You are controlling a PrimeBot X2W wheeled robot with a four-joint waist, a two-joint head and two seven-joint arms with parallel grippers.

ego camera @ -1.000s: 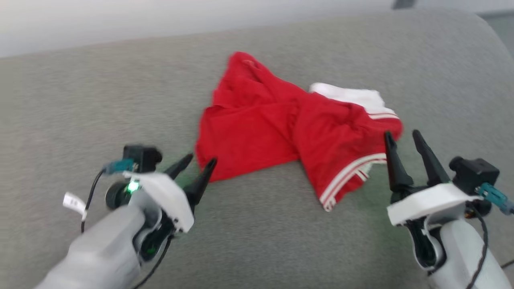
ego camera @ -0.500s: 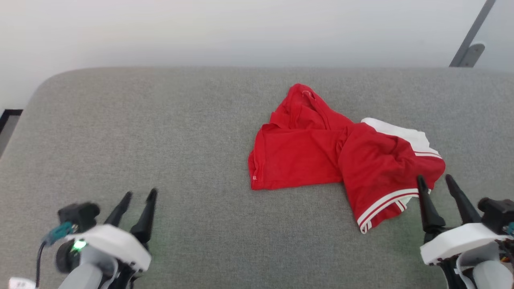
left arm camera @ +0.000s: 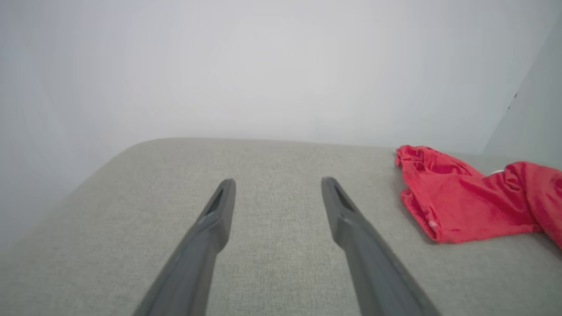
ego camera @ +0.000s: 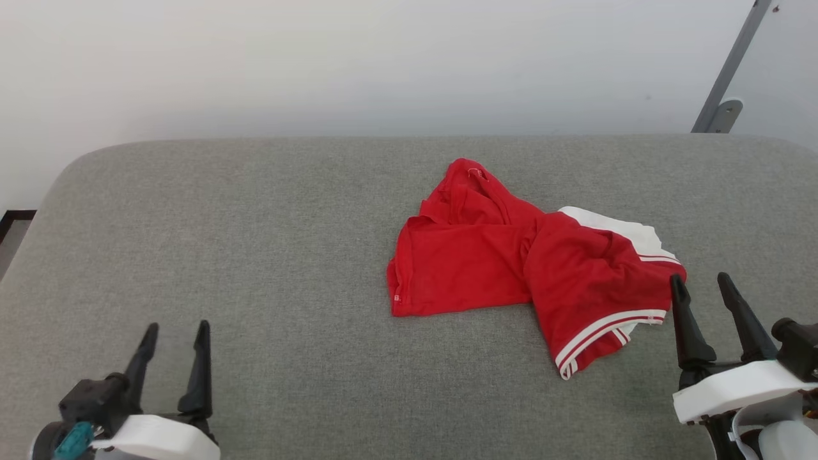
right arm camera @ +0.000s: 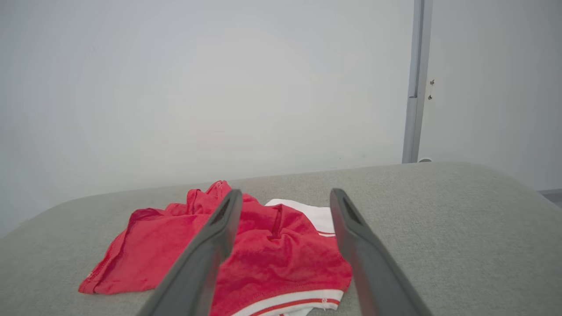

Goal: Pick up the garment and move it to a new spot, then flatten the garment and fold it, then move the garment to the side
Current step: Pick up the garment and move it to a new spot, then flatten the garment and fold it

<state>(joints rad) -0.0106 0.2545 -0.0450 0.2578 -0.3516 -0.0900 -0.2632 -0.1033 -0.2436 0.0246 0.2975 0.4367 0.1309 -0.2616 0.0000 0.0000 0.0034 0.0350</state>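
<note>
garment (ego camera: 505, 268) atop grey cloth-covered table

Grey fabric-covered table (ego camera: 255, 243), crumpled red garment (ego camera: 511, 268) lying on it

We see the T-shirt (ego camera: 473, 268) as soft, matt red cloth with white cloth trim. The table top is covered in grey, coarsely woven fabric. Our right gripper (ego camera: 700, 277) has matt dark fingers (right arm camera: 210, 245) and a smooth white plastic shell (ego camera: 735, 386).
</note>
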